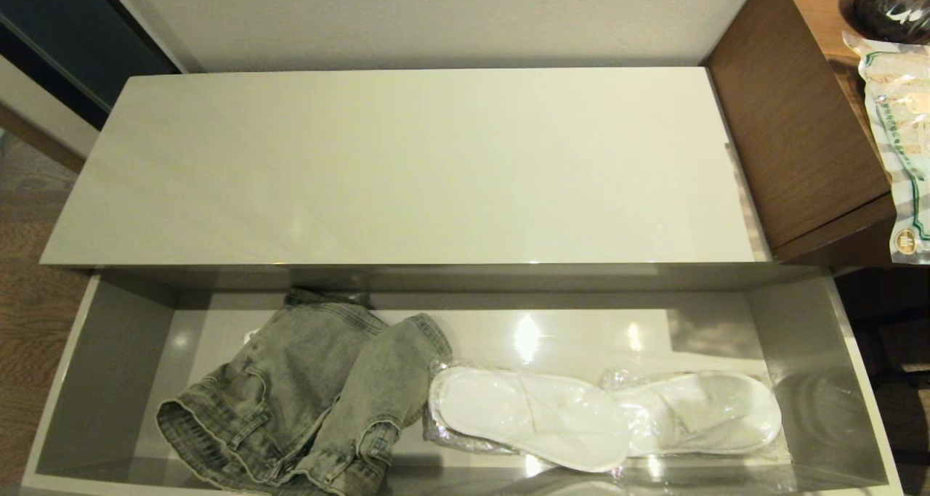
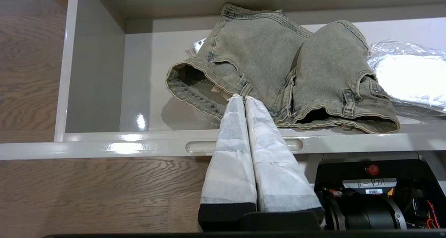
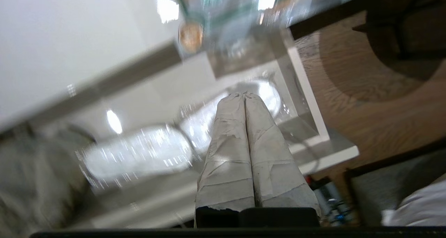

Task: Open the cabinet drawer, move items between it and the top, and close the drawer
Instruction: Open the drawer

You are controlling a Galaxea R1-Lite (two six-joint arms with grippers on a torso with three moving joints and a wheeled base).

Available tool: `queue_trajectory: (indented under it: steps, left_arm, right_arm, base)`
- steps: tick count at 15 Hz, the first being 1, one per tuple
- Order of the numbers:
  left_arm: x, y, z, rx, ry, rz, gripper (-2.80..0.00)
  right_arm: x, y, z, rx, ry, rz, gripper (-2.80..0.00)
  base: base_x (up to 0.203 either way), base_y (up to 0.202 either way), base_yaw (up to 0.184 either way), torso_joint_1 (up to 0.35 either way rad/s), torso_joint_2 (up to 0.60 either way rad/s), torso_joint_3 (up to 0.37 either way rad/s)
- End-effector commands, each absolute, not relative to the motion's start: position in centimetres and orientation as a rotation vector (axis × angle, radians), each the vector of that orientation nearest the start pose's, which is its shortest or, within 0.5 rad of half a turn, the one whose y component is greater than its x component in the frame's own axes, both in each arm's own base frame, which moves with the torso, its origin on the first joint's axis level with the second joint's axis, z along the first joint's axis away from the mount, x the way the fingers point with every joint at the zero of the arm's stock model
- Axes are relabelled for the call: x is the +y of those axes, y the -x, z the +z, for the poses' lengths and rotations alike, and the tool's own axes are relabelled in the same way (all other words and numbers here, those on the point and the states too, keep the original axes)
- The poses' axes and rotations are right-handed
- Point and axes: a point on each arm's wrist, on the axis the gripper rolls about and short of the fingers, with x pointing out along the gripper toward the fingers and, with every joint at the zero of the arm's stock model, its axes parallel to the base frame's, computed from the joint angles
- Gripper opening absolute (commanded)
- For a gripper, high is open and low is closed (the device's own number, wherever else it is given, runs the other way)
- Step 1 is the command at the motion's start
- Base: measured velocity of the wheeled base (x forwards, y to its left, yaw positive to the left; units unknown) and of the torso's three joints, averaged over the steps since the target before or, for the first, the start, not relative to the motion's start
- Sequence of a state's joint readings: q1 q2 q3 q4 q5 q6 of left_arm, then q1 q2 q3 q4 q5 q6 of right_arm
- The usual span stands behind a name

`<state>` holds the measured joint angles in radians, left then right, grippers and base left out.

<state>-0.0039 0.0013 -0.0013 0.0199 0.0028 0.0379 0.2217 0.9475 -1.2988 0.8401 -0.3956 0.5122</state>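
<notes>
The head view takes in the whole cabinet but neither arm. The top (image 1: 399, 165) lies as a long glossy cream-grey panel, its long axis running left to right. Below it the cabinet drawer (image 1: 109, 380) stands pulled out, its long axis parallel to the top. In the drawer's left part lie the folded jeans (image 1: 305, 394), waistband toward the drawer's front wall, hems toward the back under the top's edge. Just to their right, touching the denim, the plastic-wrapped white slippers (image 1: 603, 420) lie lengthwise along the drawer, one after the other. At the far right the brown desk (image 1: 792, 118) rises above the cabinet, and on it the clear packet (image 1: 901, 147) with green-white labels hangs over the desk's near edge, its long axis running front to back.

Only the left wrist view shows the left gripper (image 2: 243, 98), parked outside the drawer front with its white-wrapped fingers pressed together on nothing. It also shows one oblong notch (image 2: 202, 146) in the drawer's front rim, and a small white pack edge behind the jeans.

The blurred right wrist view alone shows the right gripper (image 3: 243, 95), fingers pressed together and empty, above the drawer's right end, with the packet's round gold seal ahead of it.
</notes>
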Motion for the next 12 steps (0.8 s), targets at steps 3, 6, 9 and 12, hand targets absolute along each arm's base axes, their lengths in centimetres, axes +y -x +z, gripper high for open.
queue_trajectory:
  steps: [3, 6, 9, 12]
  left_arm:
    - [0.0, 2.3, 7.4, 0.02, -0.038, -0.002, -2.8]
    - [0.0, 2.3, 7.4, 0.02, -0.038, -0.002, -2.8]
    - [0.0, 2.3, 7.3, 0.021, -0.038, 0.0, -2.8]
    - [0.0, 2.3, 7.3, 0.021, -0.038, -0.002, -2.8]
  right_arm:
    - [-1.8, -12.6, 34.3, 0.427, -0.457, -0.59, -2.8]
    - [-3.7, -14.0, 34.5, 0.419, -0.43, -0.588, -2.8]
    - [-4.6, -15.0, 34.7, 0.391, -0.418, -0.599, -2.8]
    - [-7.0, -16.1, 34.2, 0.386, -0.419, -0.752, -2.8]
  base:
    - [0.0, 0.0, 0.0, 0.0, 0.0, 0.0]
    - [0.0, 0.0, 0.0, 0.0, 0.0, 0.0]
    - [0.0, 0.0, 0.0, 0.0, 0.0, 0.0]
    - [0.0, 0.0, 0.0, 0.0, 0.0, 0.0]
